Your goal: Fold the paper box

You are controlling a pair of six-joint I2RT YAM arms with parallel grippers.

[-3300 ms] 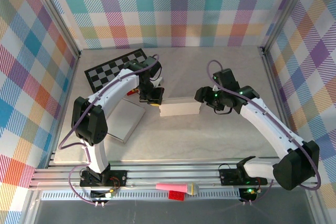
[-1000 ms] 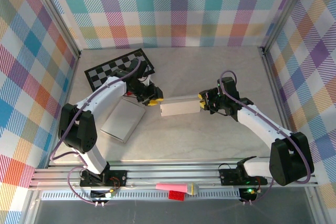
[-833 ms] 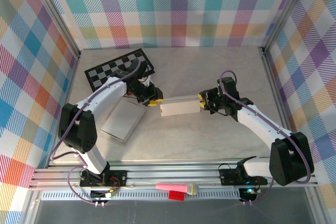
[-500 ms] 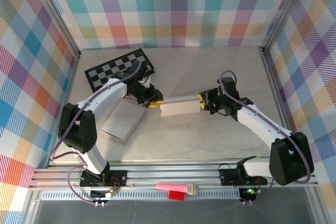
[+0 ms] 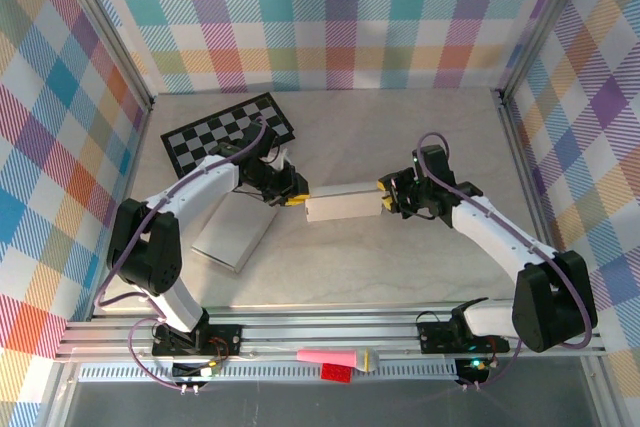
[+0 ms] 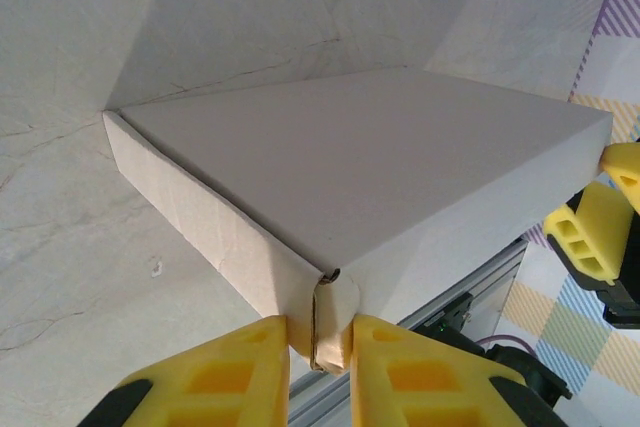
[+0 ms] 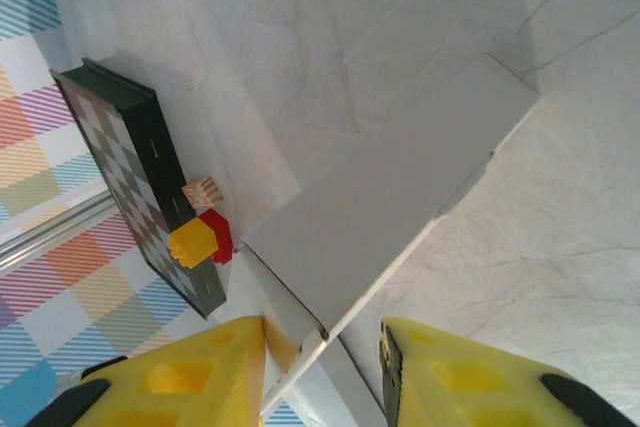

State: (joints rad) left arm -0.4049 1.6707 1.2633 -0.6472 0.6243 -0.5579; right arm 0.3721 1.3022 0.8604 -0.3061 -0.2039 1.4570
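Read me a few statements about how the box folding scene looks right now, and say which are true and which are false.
1. The left gripper pinches a corner of the paper box. True.
2. The paper box rests on the checkerboard. False: the checkerboard lies apart from it, toward the table's far left corner.
3. The paper box's top stands raised open. True.
4. The right gripper is at the box's other end, with a finger on either side of an edge. True.
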